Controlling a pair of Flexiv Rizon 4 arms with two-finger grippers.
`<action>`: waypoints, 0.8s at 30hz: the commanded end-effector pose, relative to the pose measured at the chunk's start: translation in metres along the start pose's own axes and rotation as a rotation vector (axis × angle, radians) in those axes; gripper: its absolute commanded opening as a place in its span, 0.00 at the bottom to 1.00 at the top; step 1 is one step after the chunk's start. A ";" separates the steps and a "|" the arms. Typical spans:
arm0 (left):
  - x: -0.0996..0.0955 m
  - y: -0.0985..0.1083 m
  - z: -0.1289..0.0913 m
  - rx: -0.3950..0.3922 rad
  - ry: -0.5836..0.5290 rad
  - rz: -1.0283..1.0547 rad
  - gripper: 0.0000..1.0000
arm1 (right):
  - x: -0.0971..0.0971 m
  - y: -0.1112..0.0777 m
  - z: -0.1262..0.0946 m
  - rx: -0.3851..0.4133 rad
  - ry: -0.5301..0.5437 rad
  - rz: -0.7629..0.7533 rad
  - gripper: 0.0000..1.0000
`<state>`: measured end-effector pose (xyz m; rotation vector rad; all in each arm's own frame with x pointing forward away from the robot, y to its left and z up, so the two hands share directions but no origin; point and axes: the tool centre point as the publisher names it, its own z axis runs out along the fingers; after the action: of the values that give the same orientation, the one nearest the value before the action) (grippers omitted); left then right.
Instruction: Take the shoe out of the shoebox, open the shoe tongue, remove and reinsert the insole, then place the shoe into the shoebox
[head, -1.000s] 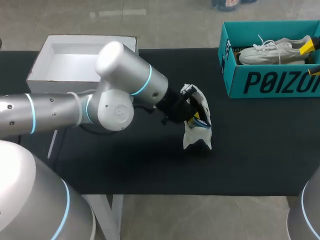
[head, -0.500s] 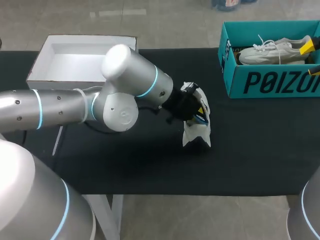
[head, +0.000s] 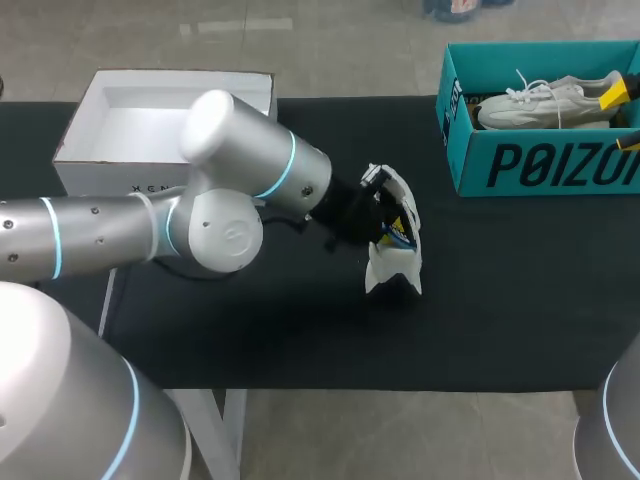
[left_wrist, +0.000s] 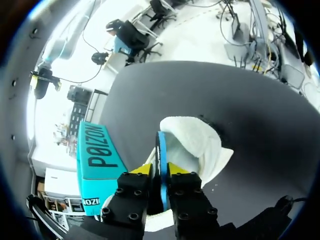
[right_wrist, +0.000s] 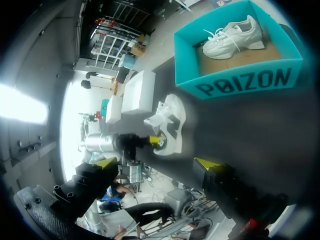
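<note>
Pinching the thin blue insole (left_wrist: 161, 160) edge-on, the left fingers (left_wrist: 141, 170) sit at the mouth of the soft white shoe (head: 393, 268) on the black counter (head: 500, 300). The right fingers (right_wrist: 106, 162) are spread wide, well apart from it.

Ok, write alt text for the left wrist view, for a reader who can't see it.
The left gripper is shut on a thin blue insole, held edge-on, with its far end at a white shoe just ahead on the black table. A teal shoebox stands beside the gripper.
</note>
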<state>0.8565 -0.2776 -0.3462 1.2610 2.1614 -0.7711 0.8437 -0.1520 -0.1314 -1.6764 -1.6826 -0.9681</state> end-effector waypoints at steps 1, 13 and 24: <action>0.004 -0.003 -0.002 0.008 0.015 0.007 0.00 | 0.000 0.000 0.000 0.001 -0.003 0.001 1.00; 0.010 -0.002 0.014 -0.020 0.081 0.018 0.00 | 0.000 0.000 0.000 0.001 -0.003 0.001 1.00; -0.004 -0.014 -0.022 0.011 0.044 0.005 0.44 | 0.000 0.000 0.000 0.001 -0.003 0.001 1.00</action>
<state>0.8485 -0.2828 -0.3338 1.2895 2.1903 -0.7592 0.8437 -0.1520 -0.1315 -1.6762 -1.6827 -0.9682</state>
